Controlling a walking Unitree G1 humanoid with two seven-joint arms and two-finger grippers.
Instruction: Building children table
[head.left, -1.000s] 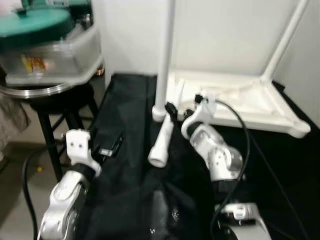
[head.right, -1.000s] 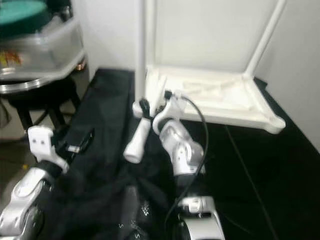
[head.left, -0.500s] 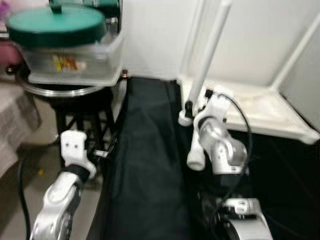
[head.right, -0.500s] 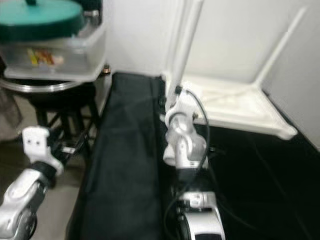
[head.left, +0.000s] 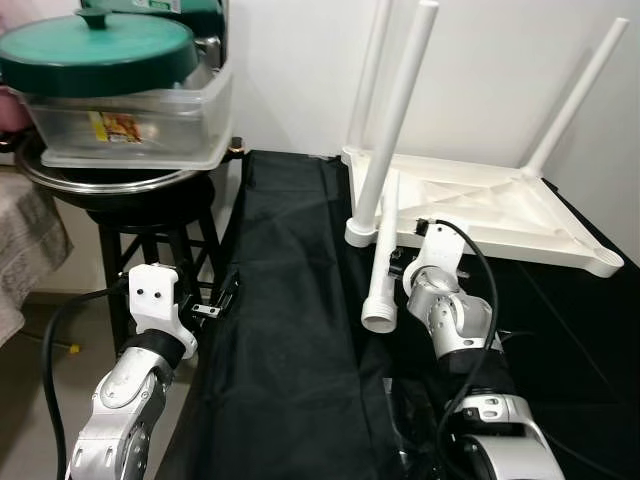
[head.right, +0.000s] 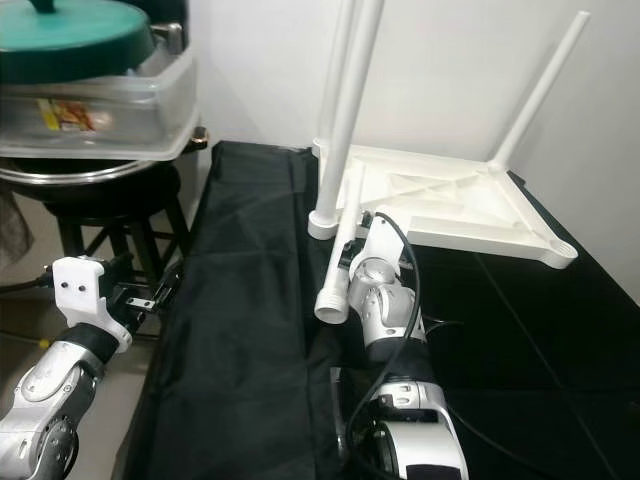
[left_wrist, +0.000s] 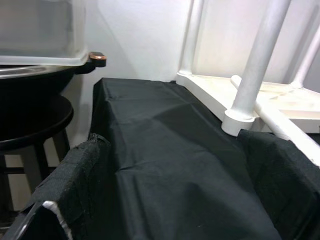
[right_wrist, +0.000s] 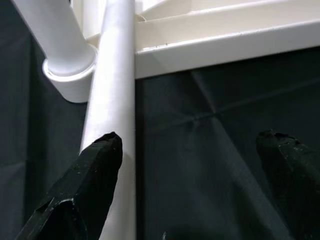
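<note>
The white children's table (head.left: 480, 200) lies upside down on a black cloth (head.left: 290, 340). Three of its legs stand up, the nearest (head.left: 390, 120) at its front left corner. A loose white leg (head.left: 384, 260) rests slanted against the table's near edge, hollow end toward me. My right gripper (right_wrist: 190, 137) is open beside it, and one finger (right_wrist: 90, 185) lies against the loose leg (right_wrist: 112, 100), not clamped on it. My left gripper (head.left: 215, 303) hovers at the cloth's left edge with nothing in it.
A black stool (head.left: 130, 215) at the left carries a metal tray, a clear plastic box (head.left: 130, 125) and a green lid (head.left: 95, 45), close to my left arm. A white wall stands behind the table. A black cable (head.left: 50, 340) hangs toward the floor.
The camera has shifted and steadied, so the picture is sharper. My right gripper has drawn back along the loose leg toward its hollow end. The left arm has hardly moved.
</note>
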